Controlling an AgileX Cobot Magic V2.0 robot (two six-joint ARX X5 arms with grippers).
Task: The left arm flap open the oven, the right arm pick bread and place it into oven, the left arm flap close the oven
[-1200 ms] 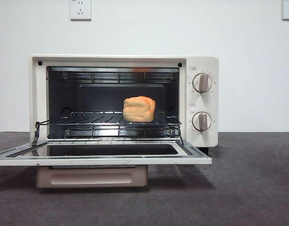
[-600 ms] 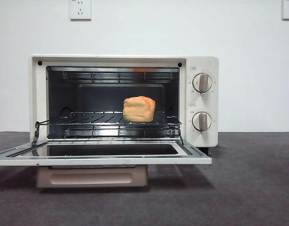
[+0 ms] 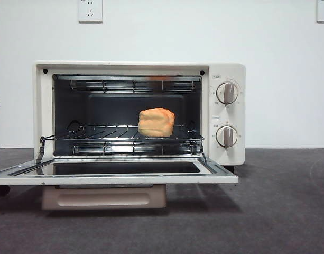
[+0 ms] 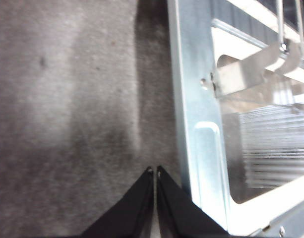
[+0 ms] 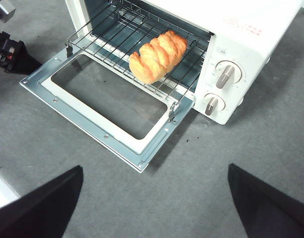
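While the oven [image 3: 225, 114] stands with its door [image 5: 104, 116] flapped flat over the counter [image 3: 278, 211], the bread [image 3: 156, 122] already sits on the rack; the left gripper [image 4: 155, 171], jaws clenched and empty, hangs just beside the door's side edge, nearer than the wide-open right gripper [image 5: 154, 198].

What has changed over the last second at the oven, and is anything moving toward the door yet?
A dark tip of the left gripper has crept in at the front view's left edge, beside the open door; a second ago it was absent. Its jaws are shut on nothing. The bread sits on the rack in the oven as before.
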